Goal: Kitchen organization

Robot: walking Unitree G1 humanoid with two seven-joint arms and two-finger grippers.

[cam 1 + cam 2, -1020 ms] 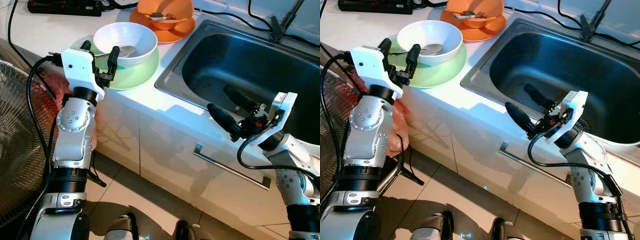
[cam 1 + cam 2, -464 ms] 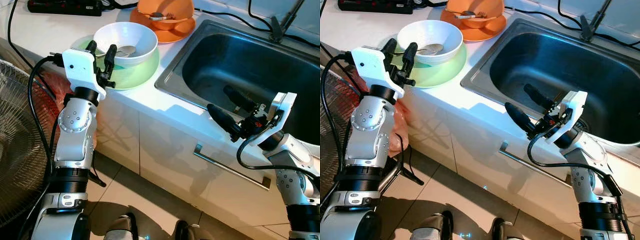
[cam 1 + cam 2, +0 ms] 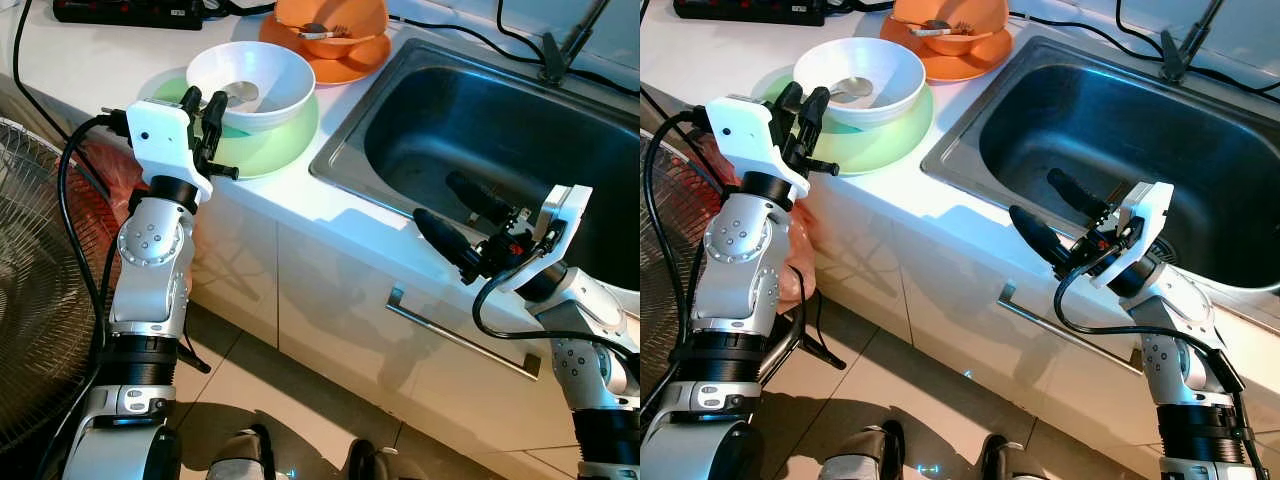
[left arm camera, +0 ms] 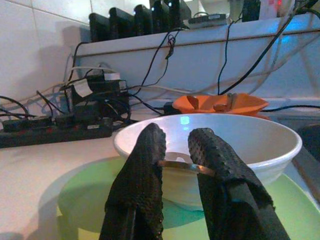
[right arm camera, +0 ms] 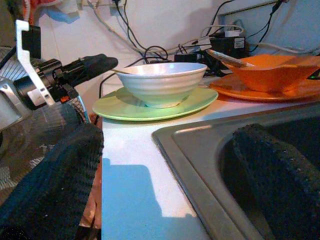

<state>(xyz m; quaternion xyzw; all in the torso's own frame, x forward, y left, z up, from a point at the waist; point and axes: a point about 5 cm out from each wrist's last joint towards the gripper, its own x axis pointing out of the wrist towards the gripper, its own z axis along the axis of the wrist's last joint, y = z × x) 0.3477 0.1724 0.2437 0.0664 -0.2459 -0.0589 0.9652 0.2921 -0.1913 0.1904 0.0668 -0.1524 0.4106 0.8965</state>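
White bowl (image 3: 252, 85) sits on green plate (image 3: 262, 150) on worktop (image 3: 90, 55), spoon (image 4: 186, 166) inside. Left gripper (image 3: 203, 108) at bowl's near rim, fingers narrowed around spoon handle. Right gripper (image 3: 456, 215) spread wide over front edge of sink (image 3: 500, 140). Orange bowl (image 3: 332, 20) behind.

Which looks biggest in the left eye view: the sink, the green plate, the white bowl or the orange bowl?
1. sink
2. green plate
3. white bowl
4. orange bowl, though the frame edge crops it, so its rank is unsure.
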